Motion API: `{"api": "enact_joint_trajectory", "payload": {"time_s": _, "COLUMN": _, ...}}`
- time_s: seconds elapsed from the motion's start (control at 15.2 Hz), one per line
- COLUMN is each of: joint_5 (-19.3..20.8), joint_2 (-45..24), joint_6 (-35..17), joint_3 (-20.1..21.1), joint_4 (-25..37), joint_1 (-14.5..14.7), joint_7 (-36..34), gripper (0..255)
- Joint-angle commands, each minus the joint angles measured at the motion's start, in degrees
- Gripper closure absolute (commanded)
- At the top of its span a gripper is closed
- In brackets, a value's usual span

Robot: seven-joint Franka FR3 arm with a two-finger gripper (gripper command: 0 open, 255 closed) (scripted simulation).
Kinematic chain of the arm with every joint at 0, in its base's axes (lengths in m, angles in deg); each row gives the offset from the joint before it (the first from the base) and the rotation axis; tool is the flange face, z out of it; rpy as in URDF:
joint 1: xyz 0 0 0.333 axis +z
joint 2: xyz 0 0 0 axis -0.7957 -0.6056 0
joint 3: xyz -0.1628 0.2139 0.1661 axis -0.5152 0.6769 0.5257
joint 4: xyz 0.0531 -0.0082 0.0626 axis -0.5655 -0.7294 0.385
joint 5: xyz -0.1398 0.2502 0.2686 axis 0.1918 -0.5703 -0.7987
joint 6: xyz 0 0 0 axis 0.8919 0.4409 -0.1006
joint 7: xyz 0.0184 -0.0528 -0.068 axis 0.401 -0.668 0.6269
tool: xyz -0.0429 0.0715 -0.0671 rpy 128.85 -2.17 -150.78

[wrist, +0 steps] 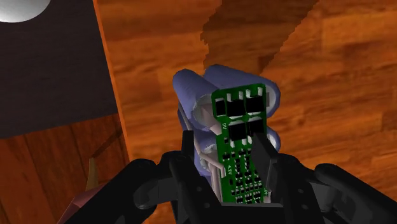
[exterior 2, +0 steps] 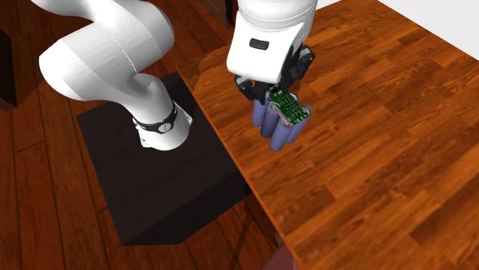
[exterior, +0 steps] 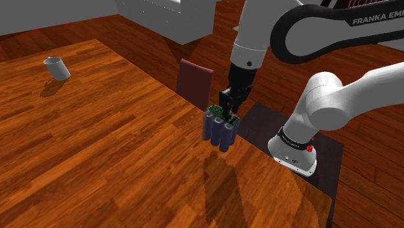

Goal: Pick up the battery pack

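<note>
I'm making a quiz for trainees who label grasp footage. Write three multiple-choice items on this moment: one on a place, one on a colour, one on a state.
1. Where is the battery pack?
A) inside a drawer
B) on a shelf
C) in the gripper, above the wooden table

2. What colour is the circuit board on the pack?
A) green
B) red
C) yellow

3. How do the jaws stand?
A) wide open and empty
B) shut on the pack
C) shut on nothing

Answers:
1 C: the pack hangs from the gripper over the table, and its shadow falls apart from it.
2 A: the board on the blue cells is plainly green.
3 B: in the wrist view the jaws clasp the pack from both sides.
</note>
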Motion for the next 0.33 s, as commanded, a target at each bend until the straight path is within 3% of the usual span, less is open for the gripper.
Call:
{"api": "enact_joint_trajectory", "payload": {"time_s": 0.0, "joint_5": 0.72, "joint_2": 0.31, "joint_6": 1.75, "joint_3": -0.63, "joint_4": 1.49, "joint_1": -0.33, "joint_7": -0.23, "gripper": 255}}
{"api": "enact_joint_trajectory", "payload": {"time_s": 0.26, "joint_5": 1.29, "joint_2": 0.64, "joint_6": 3.48, "joint_3": -1.1, "joint_4": 2.92, "joint_1": -0.53, "joint_7": -0.62, "gripper": 255}}
